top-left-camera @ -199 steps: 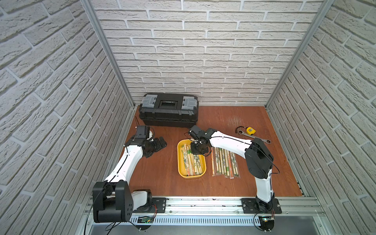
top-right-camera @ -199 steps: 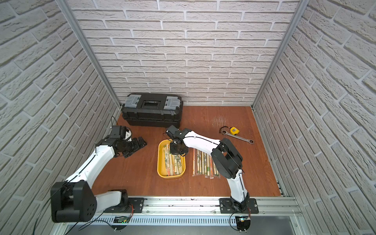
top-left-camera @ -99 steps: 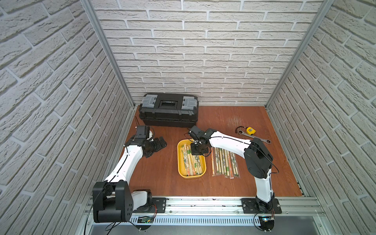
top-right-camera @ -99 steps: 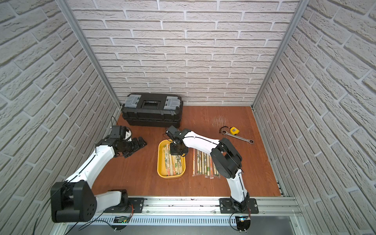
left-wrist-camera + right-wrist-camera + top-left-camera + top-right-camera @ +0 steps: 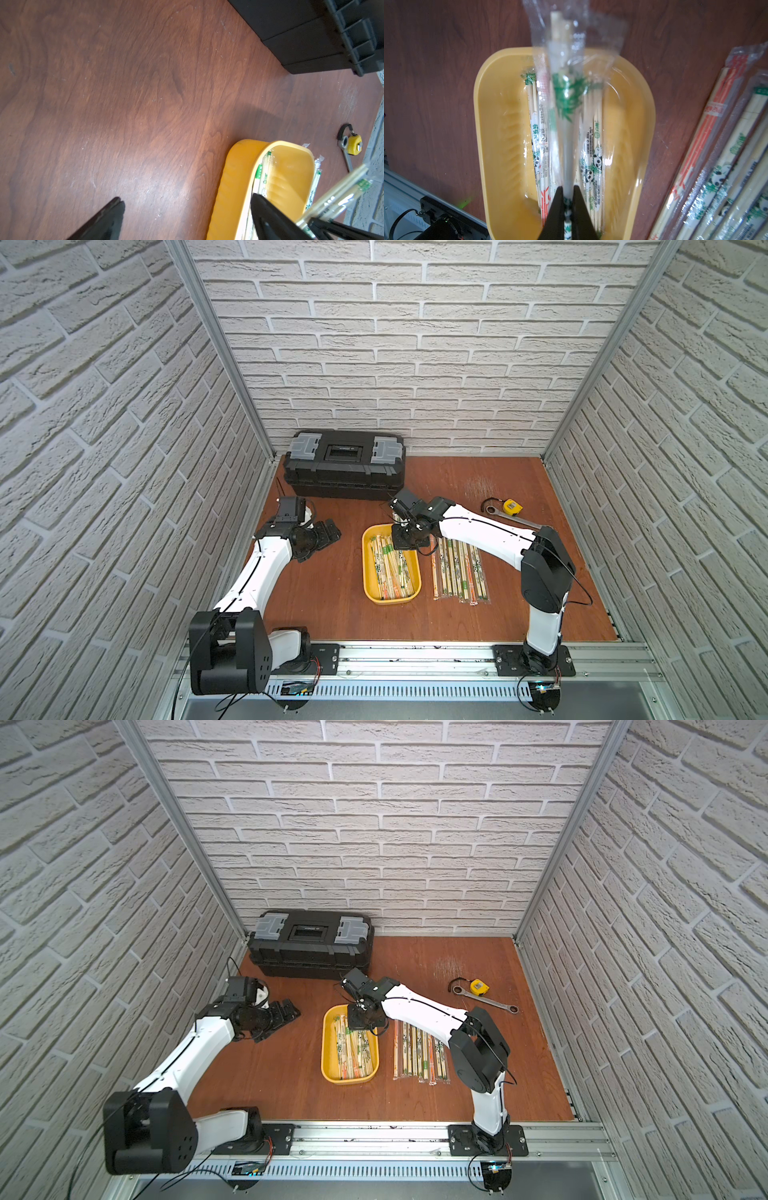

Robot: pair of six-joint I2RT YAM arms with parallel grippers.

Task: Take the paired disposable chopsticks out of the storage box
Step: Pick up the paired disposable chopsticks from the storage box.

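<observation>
where the right gripper (image 5: 566, 190) is clamped on one sleeved pair (image 5: 566, 95), that pair tilts up over the storage box (image 5: 483, 128), with other paired disposable chopsticks (image 5: 596, 145) lying inside; another row of pairs (image 5: 457, 568) lies on the table (image 5: 332, 593) just beside it; the left gripper (image 5: 187, 199) hangs agape, holding nothing

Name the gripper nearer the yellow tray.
Right. The right gripper is over the far end of the yellow tray, shut on a chopstick pair; the left gripper is open, apart beside it.
</observation>
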